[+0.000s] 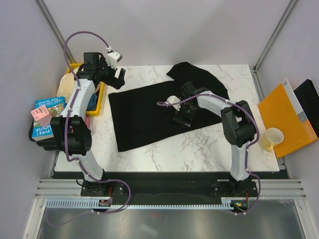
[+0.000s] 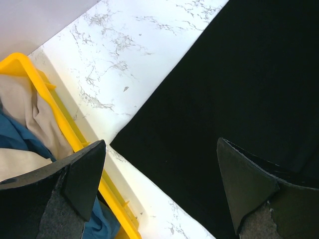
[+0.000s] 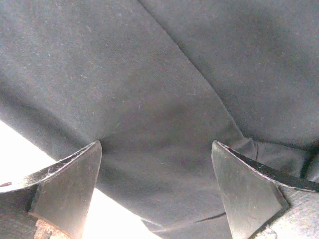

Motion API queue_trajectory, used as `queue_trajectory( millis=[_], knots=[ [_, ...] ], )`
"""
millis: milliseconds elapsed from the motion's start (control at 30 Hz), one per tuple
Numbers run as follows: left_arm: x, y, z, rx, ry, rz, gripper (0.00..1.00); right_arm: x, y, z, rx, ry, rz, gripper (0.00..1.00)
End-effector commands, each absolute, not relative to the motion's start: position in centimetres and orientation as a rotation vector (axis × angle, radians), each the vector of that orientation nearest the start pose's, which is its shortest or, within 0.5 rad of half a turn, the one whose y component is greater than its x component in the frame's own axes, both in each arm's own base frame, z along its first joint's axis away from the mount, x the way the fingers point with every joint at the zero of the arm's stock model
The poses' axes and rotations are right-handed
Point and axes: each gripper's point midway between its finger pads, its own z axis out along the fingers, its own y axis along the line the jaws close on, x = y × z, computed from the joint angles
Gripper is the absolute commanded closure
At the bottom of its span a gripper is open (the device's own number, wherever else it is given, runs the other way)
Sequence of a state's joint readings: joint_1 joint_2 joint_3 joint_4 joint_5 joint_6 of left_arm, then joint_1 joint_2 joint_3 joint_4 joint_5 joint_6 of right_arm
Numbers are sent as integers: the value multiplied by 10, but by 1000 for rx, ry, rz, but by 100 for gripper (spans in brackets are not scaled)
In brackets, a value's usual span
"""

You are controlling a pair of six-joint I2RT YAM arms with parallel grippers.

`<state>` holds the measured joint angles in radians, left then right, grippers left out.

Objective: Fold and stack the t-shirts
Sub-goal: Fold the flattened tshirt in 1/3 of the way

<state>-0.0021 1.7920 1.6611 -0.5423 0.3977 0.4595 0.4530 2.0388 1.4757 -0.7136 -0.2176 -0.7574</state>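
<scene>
Right gripper (image 3: 155,144) is hanging wide open and empty right over the middle of the black t-shirt (image 1: 142,117), which is lying stretched from 8 to 2 o'clock. Left gripper (image 2: 160,141), also gaping and empty, is sitting over its 10 o'clock corner.

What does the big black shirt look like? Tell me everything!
The black t-shirt is soft, plain, dark cloth, spread mostly flat on the white marble table. Its far right part is bunched and folded over. The right wrist view shows a seam running across it. The right end effector is open over it.
</scene>
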Motion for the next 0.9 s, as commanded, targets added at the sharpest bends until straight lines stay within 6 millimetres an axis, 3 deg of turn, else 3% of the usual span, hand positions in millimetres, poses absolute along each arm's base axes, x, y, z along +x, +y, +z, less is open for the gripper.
queue_trajectory(
  millis=[0,67,167,267,300,367,400,467,500,567,633,700,767,867],
  knots=[
    [497,-60,250,778,1952,-176,0,385,173,10,-1630,2312,147,2],
    [494,-60,244,820,1951,-169,0,386,167,10,-1613,2330,146,2],
    [492,-61,233,868,1962,-159,0,382,174,25,-1628,2293,211,2],
    [487,-61,224,922,1964,-157,0,382,192,64,-1581,2237,326,2],
    [485,-62,224,933,1963,-162,0,392,200,92,-1538,2181,343,2],
    [480,-64,219,969,1959,-166,0,398,205,117,-1460,2158,419,2],
    [475,-70,215,997,1951,-192,0,411,207,138,-1407,2131,403,2],
    [466,-77,217,1072,1909,-193,0,430,197,154,-1344,2120,352,2],
    [458,-87,209,1118,1903,-220,0,449,187,164,-1292,2123,262,2],
    [448,-97,208,1214,1848,-212,0,478,160,168,-1203,2143,139,2],
    [431,-113,192,1339,1811,-233,0,507,124,156,-1122,2199,-17,2],
    [413,-128,178,1443,1780,-250,0,523,106,137,-1094,2239,-57,2],
    [402,-134,170,1563,1713,-222,0,530,87,123,-1088,2271,-91,2],
    [386,-140,140,1729,1666,-185,0,532,77,96,-1122,2315,-113,2]
  ],
)
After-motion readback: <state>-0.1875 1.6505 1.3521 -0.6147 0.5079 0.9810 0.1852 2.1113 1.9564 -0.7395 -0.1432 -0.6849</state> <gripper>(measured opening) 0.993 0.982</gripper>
